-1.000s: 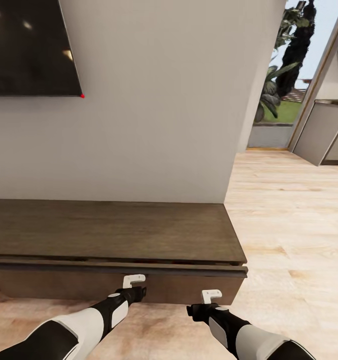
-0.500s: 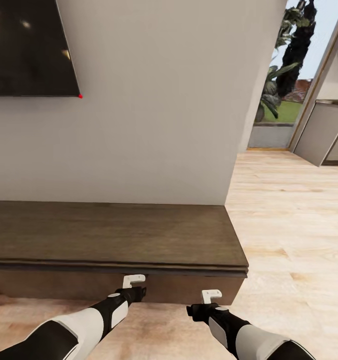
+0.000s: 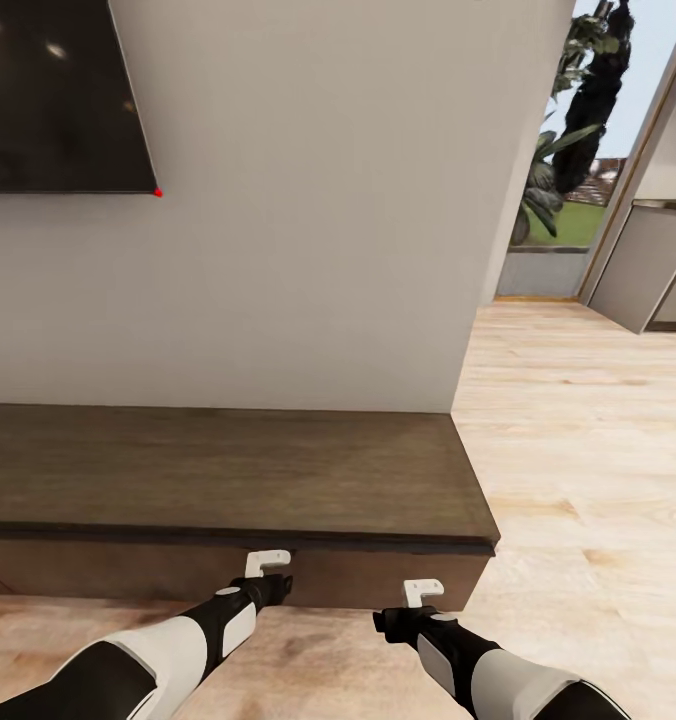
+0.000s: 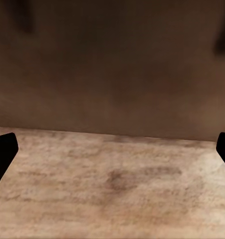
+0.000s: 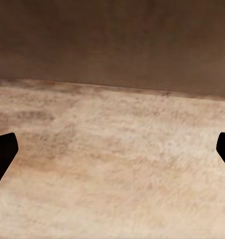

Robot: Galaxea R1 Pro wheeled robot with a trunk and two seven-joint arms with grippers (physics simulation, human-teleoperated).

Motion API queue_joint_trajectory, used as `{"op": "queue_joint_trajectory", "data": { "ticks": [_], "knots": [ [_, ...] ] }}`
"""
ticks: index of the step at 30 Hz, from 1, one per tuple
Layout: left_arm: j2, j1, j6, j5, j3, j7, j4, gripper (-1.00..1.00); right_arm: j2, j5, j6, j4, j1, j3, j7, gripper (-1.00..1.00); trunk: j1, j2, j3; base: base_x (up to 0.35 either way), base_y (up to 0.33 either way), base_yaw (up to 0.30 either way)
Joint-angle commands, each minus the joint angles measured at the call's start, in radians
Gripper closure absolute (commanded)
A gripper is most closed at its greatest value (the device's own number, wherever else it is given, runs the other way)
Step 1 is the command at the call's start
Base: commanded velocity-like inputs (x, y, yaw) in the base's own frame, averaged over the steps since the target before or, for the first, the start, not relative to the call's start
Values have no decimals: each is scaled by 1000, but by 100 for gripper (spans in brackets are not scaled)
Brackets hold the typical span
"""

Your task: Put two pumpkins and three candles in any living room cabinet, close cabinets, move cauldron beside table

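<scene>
Cabinet [image 3: 228,475]: long, low, dark brown, set against the grey wall [image 3: 308,200], drawer front flush under its top. Left gripper [image 3: 268,563] sits low, just before the cabinet's front, fingers spread wide. Right gripper [image 3: 423,590] near the cabinet's right end, also spread wide. Dark TV [image 3: 58,95] hangs above the cabinet. Pale wood floor [image 3: 578,450] runs past the cabinet's right end.

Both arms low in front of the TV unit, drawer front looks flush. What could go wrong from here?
1. The left gripper sits close to the cabinet front; driving forward could knock it against the wood.
2. Both the left and the right gripper hang open and empty near the floor, so a turn might scrape them.
3. The drawer front looks flush, but the seam is thin; closure may be incomplete.
</scene>
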Motion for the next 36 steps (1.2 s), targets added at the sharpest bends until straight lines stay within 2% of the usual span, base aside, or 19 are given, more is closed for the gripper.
{"op": "queue_joint_trajectory", "data": {
  "ticks": [1, 6, 21, 25, 36],
  "knots": [
    [-1, -3, -6, 9, 7, 1, 1, -100, 0, -10, 2, 0, -1, 8, 2, -100, 0, 0, -1, 0, 0, 0],
    [-1, -3, -5, 9, 7, 1, 0, -100, 0, -10, 2, 0, -1, 8, 2, -100, 0, 0, -1, -100, 0, 0],
    [-2, -3, -5, 9, 6, 1, 1, -100, 0, -10, 2, 1, -1, 7, 3, -100, 0, 0, 0, -281, -45, 0],
    [-2, -3, -6, 9, 7, 0, 0, -100, -1, -10, 2, 1, -1, 7, 25, -100, 0, 0, 6, -48, -1, 3],
    [-2, -3, -6, 11, 7, 0, -5, -100, -1, -11, 3, 1, -1, 7, 26, -100, 0, 0, 23, -1, 0, 76]
  ]
}}
